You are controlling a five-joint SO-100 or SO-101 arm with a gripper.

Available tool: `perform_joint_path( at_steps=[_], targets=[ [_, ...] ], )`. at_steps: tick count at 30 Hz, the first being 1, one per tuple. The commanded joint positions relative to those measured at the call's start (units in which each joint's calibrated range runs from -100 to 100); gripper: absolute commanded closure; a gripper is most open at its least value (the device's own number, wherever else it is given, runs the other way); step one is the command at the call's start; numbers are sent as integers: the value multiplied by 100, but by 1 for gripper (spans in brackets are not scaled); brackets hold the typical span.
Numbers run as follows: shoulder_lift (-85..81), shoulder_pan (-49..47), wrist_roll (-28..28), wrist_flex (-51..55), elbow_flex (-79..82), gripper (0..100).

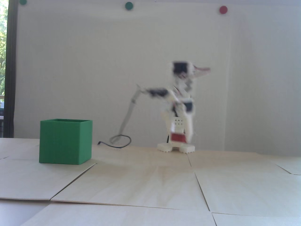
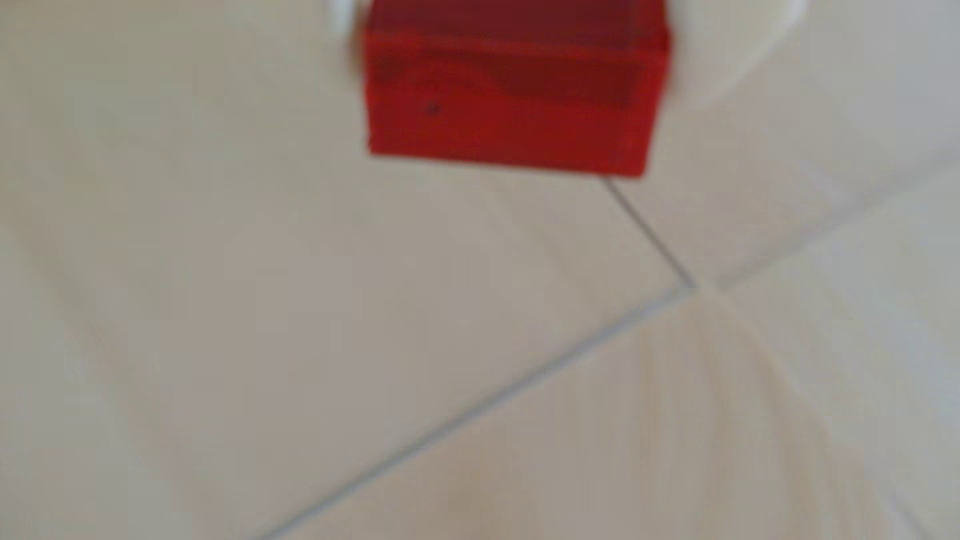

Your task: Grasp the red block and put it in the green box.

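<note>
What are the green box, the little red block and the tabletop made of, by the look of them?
The green box looks like matte plastic: thin walls, flat even colour, a faint fine grid on its sides. The red block seems hard, smooth plastic with crisp edges and a slight sheen, though the wrist view is blurred. The tabletop looks like pale thin wood sheets or veneer: faint grain, visible seams, one edge lifting slightly.

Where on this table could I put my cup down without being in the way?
The pale wooden tabletop is bare in front, and between the green plastic box and the white robot arm's base; a dark cable lies behind that gap.
</note>
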Motion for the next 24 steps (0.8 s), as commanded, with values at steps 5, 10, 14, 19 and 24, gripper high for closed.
perform_joint_path(
  at_steps=[5,10,14,19,24],
  targets=[
    [-631,2303,860,790,-3935,98],
    [-631,3461,1589,790,-3411,98],
    [-639,4024,2151,790,-2817,98],
    [-639,4289,2474,790,-2604,98],
    [-639,4547,2755,764,-2648,98]
  ],
)
